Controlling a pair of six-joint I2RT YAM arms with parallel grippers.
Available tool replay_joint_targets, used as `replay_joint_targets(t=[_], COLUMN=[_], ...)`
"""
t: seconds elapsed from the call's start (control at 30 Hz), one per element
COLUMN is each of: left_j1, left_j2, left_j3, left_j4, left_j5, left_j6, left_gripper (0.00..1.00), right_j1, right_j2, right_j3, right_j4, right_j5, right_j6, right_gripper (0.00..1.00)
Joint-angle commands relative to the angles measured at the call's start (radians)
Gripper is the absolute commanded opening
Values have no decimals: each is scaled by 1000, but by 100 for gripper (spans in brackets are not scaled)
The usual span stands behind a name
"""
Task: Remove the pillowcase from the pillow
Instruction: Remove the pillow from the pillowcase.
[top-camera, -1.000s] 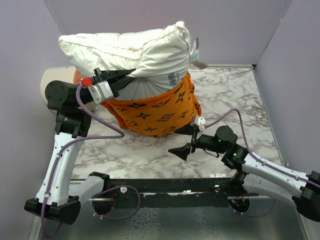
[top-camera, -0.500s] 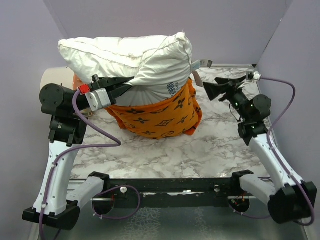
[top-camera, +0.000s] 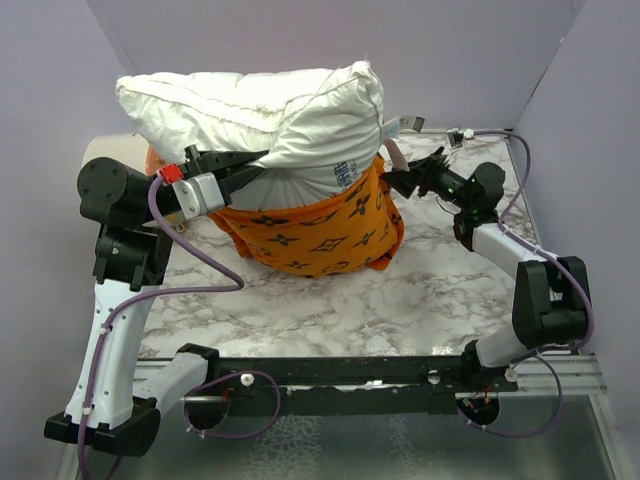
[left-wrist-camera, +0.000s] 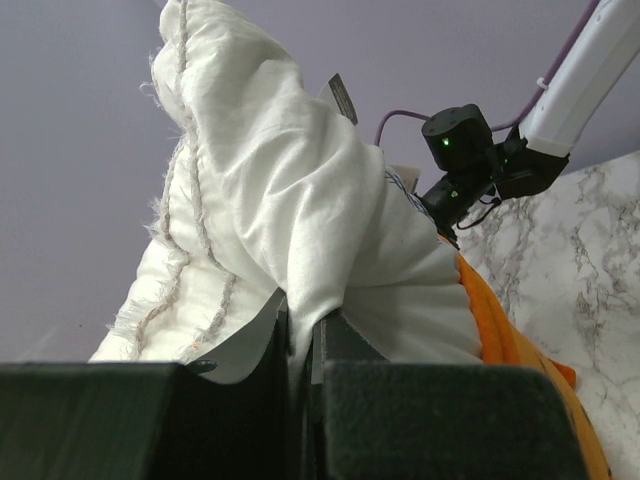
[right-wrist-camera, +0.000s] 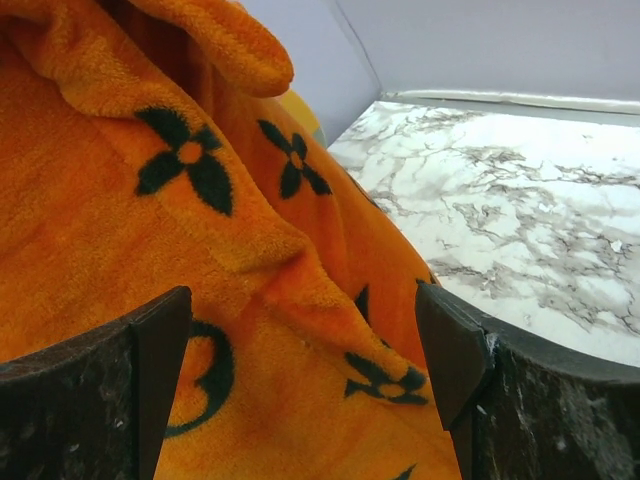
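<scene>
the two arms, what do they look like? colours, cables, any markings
Both the left arm and right arm have white links with black joint housings and black wedge-shaped fingers. A purple cable runs along each. The left one carries a red connector; a green light glows on the right one.

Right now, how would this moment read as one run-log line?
left gripper: shut on pillow | right gripper: open, at pillowcase | pillowcase: bunched around pillow's lower end
</scene>
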Motion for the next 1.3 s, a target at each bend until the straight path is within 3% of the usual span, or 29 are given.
replay_joint_targets(t=[0.0, 0.17, 0.23, 0.33, 0.47, 0.53, 0.77, 0.87, 1.0, 1.17, 1.27], left_j1=[-5, -5, -5, -5, -5, -4, -5, -6, -5, -5, -5], left_j2=[-11, 0, 4, 7, 15, 18, 22, 22, 1, 48, 75], left_j3=[63, 81, 91, 94, 94, 93, 81, 70, -2, 12, -14], left_j4=[89, 83, 72, 62, 54, 55, 53, 63, 97, 217, 400], left_j5=[-38, -39, -44, -55, -70, -83, -160, -199, -236, -392, -460], left_j6=[35, 36, 44, 66, 115, 136, 311, 390, 618, 686, 737], left_gripper=[0, 0, 0, 0, 0, 0, 0, 0, 0, 0, 0], right_j1=[13, 37, 45, 48, 47, 46, 32, 21, 31, 33, 35], right_j2=[83, 185, 215, 243, 244, 243, 226, 185, 91, 10, 15], right_j3=[43, 95, 105, 81, 31, 2, -140, -213, -278, -405, -459], right_j4=[78, 124, 201, 349, 378, 403, 502, 423, 145, 54, 59], right_j5=[-87, -105, -137, -179, -160, -149, -103, -25, 126, 291, 312], right_j6=[-12, 5, 54, 155, 187, 198, 257, 224, 89, 24, 17], right_gripper=[91, 90, 84, 62, 16, 2, 1, 1, 1, 1, 1])
